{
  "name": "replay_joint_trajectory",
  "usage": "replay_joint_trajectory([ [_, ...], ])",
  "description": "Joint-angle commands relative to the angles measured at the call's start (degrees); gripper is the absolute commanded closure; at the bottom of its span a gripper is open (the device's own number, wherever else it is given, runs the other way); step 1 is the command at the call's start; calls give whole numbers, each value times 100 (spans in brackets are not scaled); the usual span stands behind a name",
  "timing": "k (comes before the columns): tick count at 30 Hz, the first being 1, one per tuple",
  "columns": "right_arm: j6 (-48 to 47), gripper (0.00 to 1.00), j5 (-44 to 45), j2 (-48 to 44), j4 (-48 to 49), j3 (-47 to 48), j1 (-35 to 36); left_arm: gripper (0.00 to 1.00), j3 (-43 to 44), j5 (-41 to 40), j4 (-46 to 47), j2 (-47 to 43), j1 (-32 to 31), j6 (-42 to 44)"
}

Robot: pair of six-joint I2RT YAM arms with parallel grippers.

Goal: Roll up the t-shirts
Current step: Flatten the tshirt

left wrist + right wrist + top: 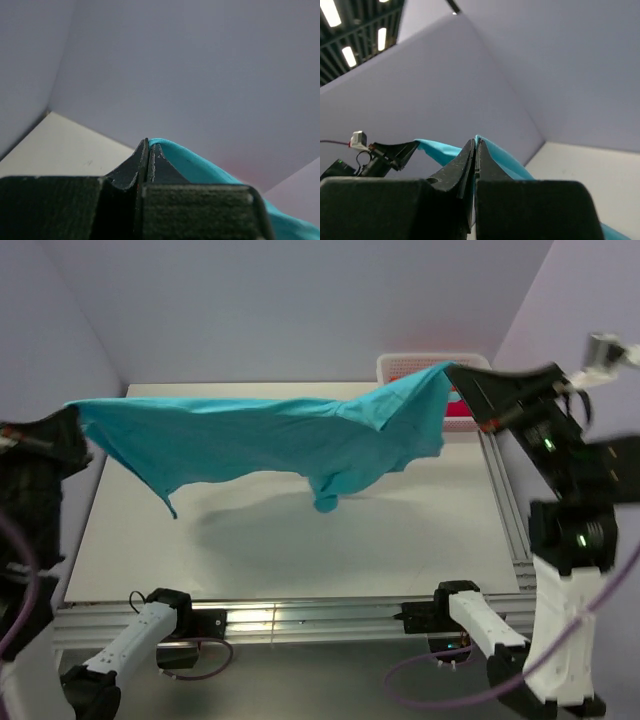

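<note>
Holding the teal t-shirt [290,435] stretched in the air between both arms, I have my left gripper [72,418] clamped on one edge at the left of the overhead frame and my right gripper [458,372] clamped on another at the upper right. Both wrist views show the fingers pressed together with teal cloth pinched at the tips. The shirt hangs well above the table [420,550], fairly taut along its top line, with loose folds drooping from the middle and a shadow on the surface below. I judge the step in hand to be spreading the shirt flat before any rolling. Doing it well means lowering both ends together at equal height, letting the drooping part touch down first, then drawing the cloth out so it lies without creases; uneven tension would twist it. Just behind my right gripper, at the upper right, sits a white mesh basket [395,365] with something pink inside, close enough that the shirt's corner could drape over its rim, so I would set the shirt down toward the centre.
</note>
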Motion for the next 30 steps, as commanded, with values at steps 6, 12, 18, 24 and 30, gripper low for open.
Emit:
replay_joint_trajectory([
  [6,-456,100,315,-234,-1233,1908,-14,100,594,-744,-144,-362,-10,145],
  [12,42,100,235,891,-682,1659,-23,100,-592,-613,732,165,-142,-268],
  [18,931,100,-45,2350,479,2033,30,100,-454,-603,1192,1315,-124,-331],
  [24,1335,100,-203,4335,67,4905,21,100,1065,-280,1658,2405,226,302],
  [30,2689,100,-810,4471,1489,4377,-541,100,2008,-60,1774,2426,263,488],
])
